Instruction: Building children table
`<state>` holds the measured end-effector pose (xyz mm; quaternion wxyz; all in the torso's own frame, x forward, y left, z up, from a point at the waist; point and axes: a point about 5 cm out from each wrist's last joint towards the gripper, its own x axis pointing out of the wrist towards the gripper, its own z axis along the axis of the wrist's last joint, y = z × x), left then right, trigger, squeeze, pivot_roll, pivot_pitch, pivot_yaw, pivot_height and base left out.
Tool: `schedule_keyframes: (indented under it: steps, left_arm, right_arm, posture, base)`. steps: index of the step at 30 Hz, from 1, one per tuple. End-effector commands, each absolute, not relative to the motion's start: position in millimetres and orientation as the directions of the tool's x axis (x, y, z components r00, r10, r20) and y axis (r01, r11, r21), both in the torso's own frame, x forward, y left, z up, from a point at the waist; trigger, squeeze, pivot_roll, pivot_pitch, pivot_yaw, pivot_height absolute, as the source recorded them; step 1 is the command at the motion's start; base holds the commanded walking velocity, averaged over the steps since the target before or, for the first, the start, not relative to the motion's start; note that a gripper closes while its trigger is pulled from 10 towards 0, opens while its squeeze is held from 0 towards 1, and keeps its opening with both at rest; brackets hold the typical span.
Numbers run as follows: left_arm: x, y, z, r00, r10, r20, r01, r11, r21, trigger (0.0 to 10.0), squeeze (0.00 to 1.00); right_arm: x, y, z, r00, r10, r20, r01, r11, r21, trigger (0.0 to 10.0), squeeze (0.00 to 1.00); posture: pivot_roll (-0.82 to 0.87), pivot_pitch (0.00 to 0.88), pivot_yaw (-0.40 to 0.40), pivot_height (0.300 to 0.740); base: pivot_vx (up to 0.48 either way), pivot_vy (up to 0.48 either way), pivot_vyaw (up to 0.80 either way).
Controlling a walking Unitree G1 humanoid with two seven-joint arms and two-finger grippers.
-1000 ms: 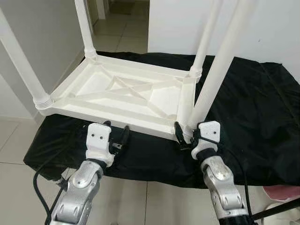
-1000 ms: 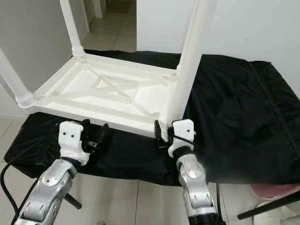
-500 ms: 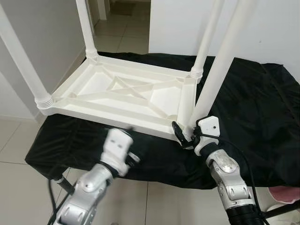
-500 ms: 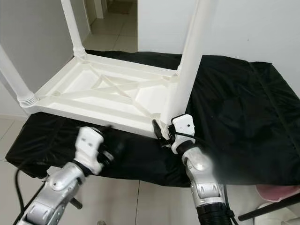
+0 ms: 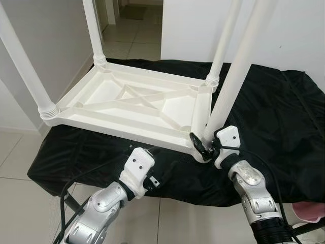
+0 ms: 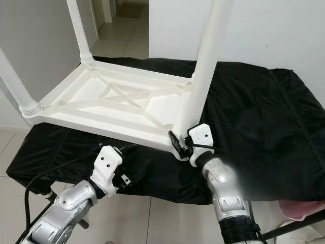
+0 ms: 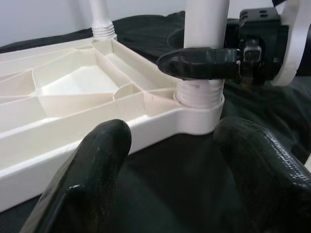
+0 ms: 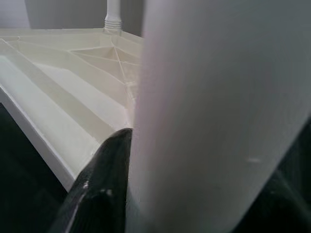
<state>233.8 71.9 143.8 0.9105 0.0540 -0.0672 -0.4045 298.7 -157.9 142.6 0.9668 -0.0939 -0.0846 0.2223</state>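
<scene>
Here, a black cloth (image 5: 274,127) covers the bench, centre frame, on pale floor tiles (image 5: 15,152); the right gripper (image 5: 203,148) clamps the upturned white table (image 5: 127,104)'s near leg (image 5: 238,66), and the left gripper (image 7: 170,160) is spread open.

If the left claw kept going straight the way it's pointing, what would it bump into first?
Probably the near corner of the upturned white table, where the leg held by the right claw screws in. The left claw is open; depth is uncertain.
</scene>
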Motion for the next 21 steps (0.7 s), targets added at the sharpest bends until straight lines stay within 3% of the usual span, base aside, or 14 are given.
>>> schedule_keyframes:
  steps: [1,8,10,13,21]
  left_arm:
    - [234.9,69.5,143.5,0.635,-0.771,0.053,0.751,0.632,0.189,10.0,0.0]
    - [238.3,69.3,142.9,0.645,-0.763,0.047,0.742,0.64,0.199,10.0,0.0]
    - [241.9,70.9,144.3,0.649,-0.759,0.05,0.737,0.644,0.207,10.0,0.0]
    - [243.2,71.6,144.6,0.652,-0.757,0.051,0.734,0.646,0.21,10.0,0.0]
    - [247.2,73.2,144.9,0.656,-0.753,0.047,0.727,0.648,0.227,10.0,0.0]
  right_arm:
    - [297.5,-157.2,138.1,0.88,0.461,0.11,-0.434,0.877,-0.208,0.0,0.0]
    - [294.1,-158.9,133.9,0.905,0.41,0.117,-0.392,0.908,-0.151,0.0,0.0]
    - [293.3,-156.1,133.9,0.924,0.362,0.123,-0.349,0.93,-0.116,10.0,0.0]
    - [293.5,-154.9,134.3,0.933,0.338,0.123,-0.326,0.939,-0.108,10.0,0.0]
    - [291.8,-144.5,133.8,0.992,0.08,0.102,-0.075,0.996,-0.049,10.0,0.0]
  posture:
    - [-0.01,0.019,-0.002,0.74]
    - [-0.02,0.019,0.004,0.74]
    - [-0.02,0.016,0.004,0.74]
    - [-0.02,0.016,0.004,0.74]
    - [-0.02,0.015,0.01,0.74]
  base:
    - [0.0,0.0,0.0]
    - [0.0,0.0,0.0]
    - [0.0,0.0,0.0]
    - [0.0,0.0,0.0]
    - [0.0,0.0,0.0]
